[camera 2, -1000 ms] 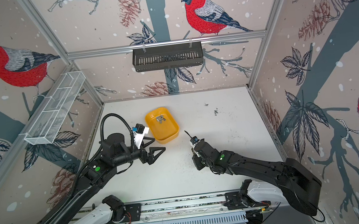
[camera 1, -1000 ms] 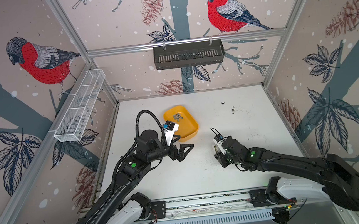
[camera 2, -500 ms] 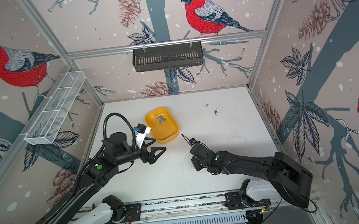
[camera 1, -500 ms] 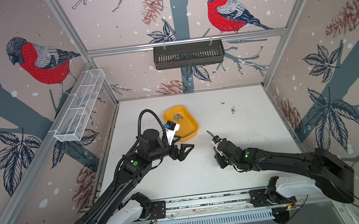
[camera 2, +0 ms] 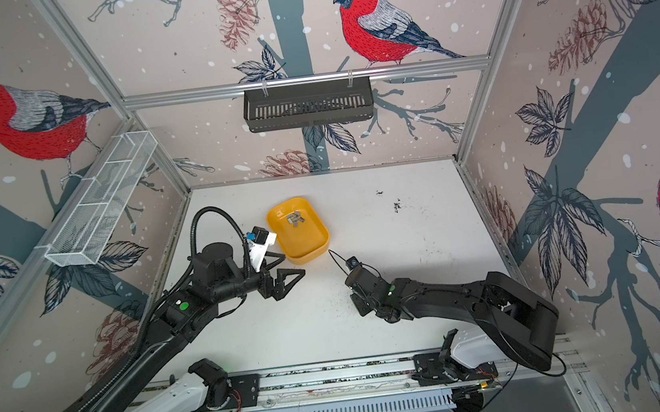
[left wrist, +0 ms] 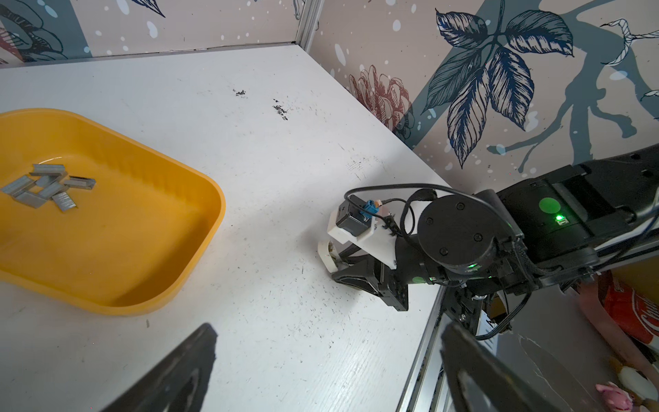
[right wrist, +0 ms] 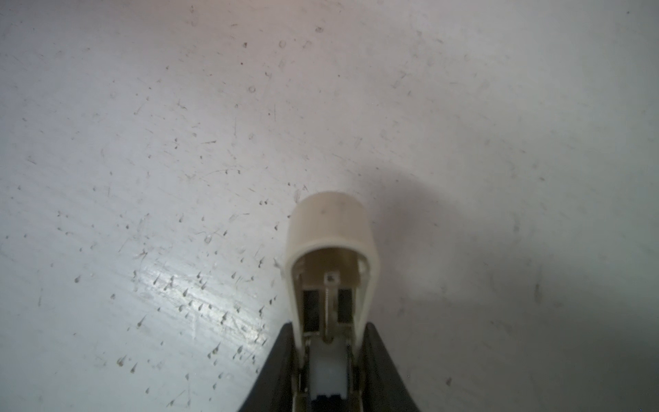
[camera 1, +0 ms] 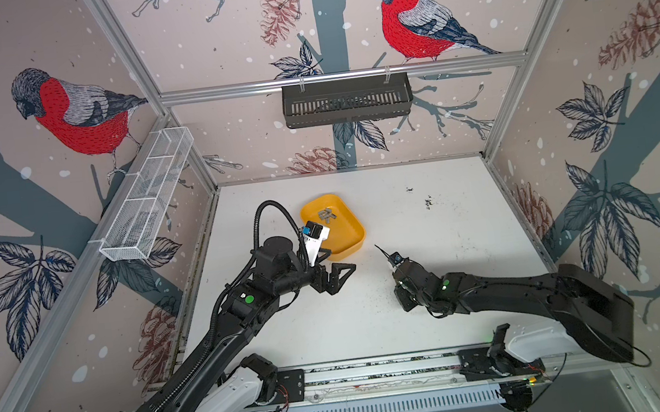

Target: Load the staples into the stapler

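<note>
A white wire basket (camera 1: 144,201) hangs on the left wall; what its compartments hold is too faint to make out. Below it, the left gripper (camera 1: 336,262) hovers over the white tabletop (camera 1: 446,211) just beside the near corner of the yellow tray (camera 1: 358,233). Its jaws are spread wide with nothing between them. A plain round green dot (camera 1: 249,299) marks the arm behind it, with no writing on it.

The staples (left wrist: 46,185) lie in the tray as a loose heap of short grey strips, some overlapping, towards its far end. In both top views they are only a small grey cluster (camera 2: 294,218). Any marking on them is too small to tell.

Higher up, at the middle of the rear wall, a black basket (camera 1: 346,101) hangs from the rail. Its slotted front hides the inside.

To the right, the right gripper (camera 1: 404,295) points down at the tabletop, well apart from the tray. Its jaws pinch the cream stapler (right wrist: 331,232) at the sides. The wrist view looks into the stapler's hollow shell, where a thin spring and a metal channel show. Its lower part is cut off between the jaws. In both top views the arm covers the stapler. The left wrist view shows only its pale tip (left wrist: 326,249) under the wrist camera's mount.

Off the tabletop, beyond its rail, lies a red packet (left wrist: 631,310) with white script lettering. The frame edge cuts it off, so it cannot be read.
</note>
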You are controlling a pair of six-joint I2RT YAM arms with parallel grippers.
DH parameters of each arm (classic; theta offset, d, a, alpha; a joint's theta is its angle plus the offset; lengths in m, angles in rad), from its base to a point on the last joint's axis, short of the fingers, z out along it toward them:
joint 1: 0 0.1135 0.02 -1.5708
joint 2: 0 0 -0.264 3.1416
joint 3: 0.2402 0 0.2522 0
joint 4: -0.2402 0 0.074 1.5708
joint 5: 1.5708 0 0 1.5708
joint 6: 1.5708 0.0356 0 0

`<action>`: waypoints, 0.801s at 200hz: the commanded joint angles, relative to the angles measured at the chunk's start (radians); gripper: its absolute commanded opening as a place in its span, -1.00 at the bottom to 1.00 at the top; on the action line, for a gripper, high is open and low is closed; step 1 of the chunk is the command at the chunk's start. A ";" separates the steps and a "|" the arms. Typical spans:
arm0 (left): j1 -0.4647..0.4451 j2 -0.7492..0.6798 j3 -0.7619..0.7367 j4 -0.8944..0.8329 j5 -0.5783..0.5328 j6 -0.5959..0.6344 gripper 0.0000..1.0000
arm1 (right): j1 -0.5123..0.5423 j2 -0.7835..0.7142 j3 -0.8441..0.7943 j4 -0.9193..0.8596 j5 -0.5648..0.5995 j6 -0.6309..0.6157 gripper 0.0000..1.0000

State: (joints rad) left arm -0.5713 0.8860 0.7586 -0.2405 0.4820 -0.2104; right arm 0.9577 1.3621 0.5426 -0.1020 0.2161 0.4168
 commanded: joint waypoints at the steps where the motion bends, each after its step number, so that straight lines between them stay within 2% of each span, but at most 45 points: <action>1: 0.006 0.005 -0.002 0.016 0.018 0.000 0.96 | 0.006 0.003 0.005 0.042 0.022 0.008 -0.67; 114: 0.009 0.007 -0.005 0.012 0.017 -0.001 0.96 | 0.026 0.052 0.014 0.074 0.043 0.022 -0.55; 160: 0.009 0.016 -0.002 0.005 0.020 0.002 0.96 | 0.031 0.053 0.005 0.084 0.046 0.042 -0.45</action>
State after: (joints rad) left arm -0.5636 0.9047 0.7559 -0.2409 0.4953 -0.2104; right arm 0.9852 1.4143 0.5510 -0.0441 0.2459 0.4431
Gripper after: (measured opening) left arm 0.978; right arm 0.278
